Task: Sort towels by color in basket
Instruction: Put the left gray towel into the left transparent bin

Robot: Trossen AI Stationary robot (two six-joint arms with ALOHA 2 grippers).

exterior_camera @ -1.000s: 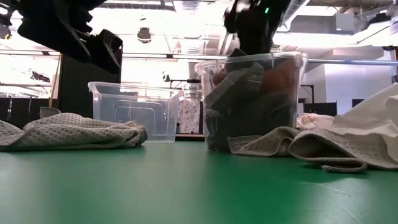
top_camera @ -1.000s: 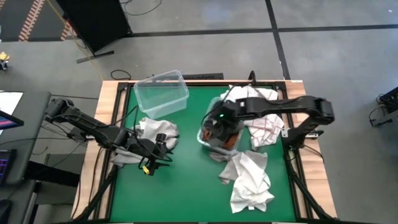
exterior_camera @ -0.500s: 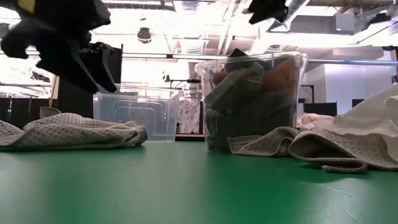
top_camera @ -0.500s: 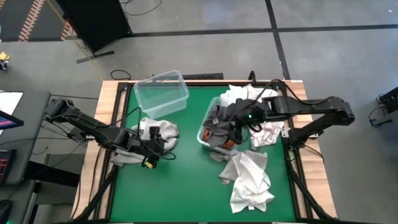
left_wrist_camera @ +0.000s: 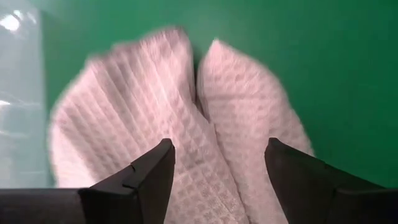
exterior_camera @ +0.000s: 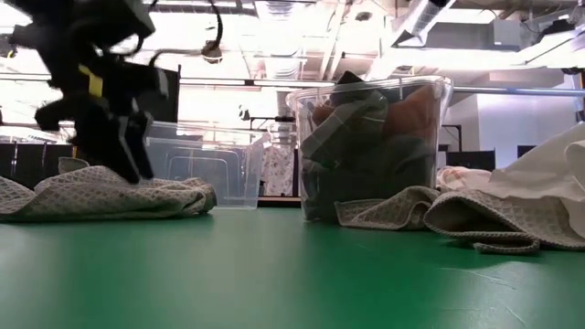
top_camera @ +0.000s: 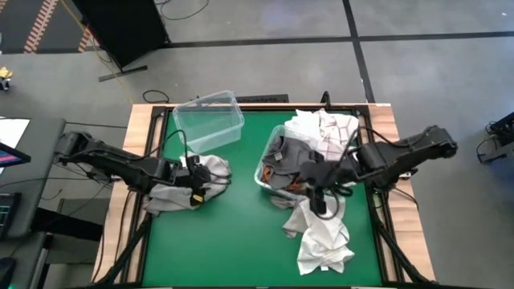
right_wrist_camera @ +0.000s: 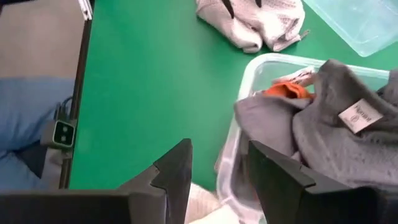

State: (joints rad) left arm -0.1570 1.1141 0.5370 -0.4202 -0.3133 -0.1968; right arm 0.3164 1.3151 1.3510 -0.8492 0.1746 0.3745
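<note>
High view: a light grey waffle-weave towel (top_camera: pixel 186 183) is seen crumpled on the green table surface (top_camera: pixel 233 241), left of centre, just in front of an empty clear plastic bin (top_camera: pixel 208 120). In the left wrist view the same towel (left_wrist_camera: pixel 168 118) fills the gap between the spread fingers (left_wrist_camera: pixel 146 177); nothing is pinched. The left gripper (top_camera: pixel 195 178) is positioned directly over this towel, fingertips pointing down at it in the low view (exterior_camera: pixel 114 146); whether the tips touch the cloth cannot be told. The left arm is stretched low from the table's left edge toward the centre.

A second clear plastic bin (top_camera: pixel 269 172), right of centre, is packed with dark grey cloths (top_camera: pixel 293 152) and a rust orange cloth (right_wrist_camera: pixel 286 91). A grey cloth (exterior_camera: pixel 402 208) is draped on the table against its base. Behind it, at the far right, a white towel with thin red checks (top_camera: pixel 333 132) is heaped with plain white cloth. In front of it a plain white towel (top_camera: pixel 321 233) is spread toward the near edge.

The right gripper (top_camera: pixel 320 193) is held at the near right corner of the filled bin, above the white towel. Its fingers (right_wrist_camera: pixel 171 174) are parted and empty. The right arm is reached in from the table's right edge, elbow bent.
</note>
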